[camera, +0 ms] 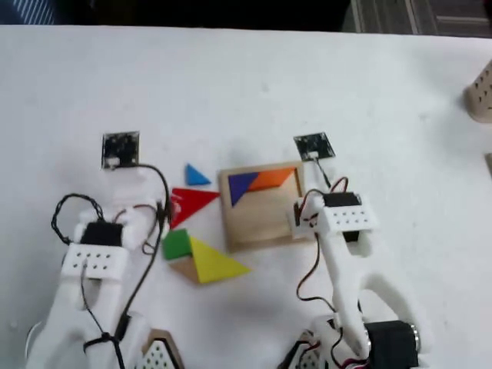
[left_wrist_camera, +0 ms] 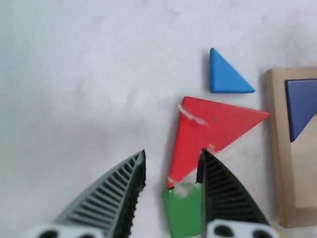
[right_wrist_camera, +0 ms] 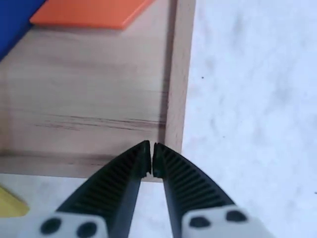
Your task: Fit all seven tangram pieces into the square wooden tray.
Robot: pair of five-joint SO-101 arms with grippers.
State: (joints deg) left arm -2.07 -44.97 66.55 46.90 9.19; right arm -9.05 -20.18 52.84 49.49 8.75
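Here, left pincer agape at red triangle, right pincer tight over tray

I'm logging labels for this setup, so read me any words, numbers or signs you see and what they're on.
None can be read.
The wooden tray and the tangram pieces are plain.
The black square beside the tray and the other black square show pale specks, too blurred to read.

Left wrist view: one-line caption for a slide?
Open left gripper poised over the red triangle corner, green square next to it, small blue triangle and wooden tray nearby.
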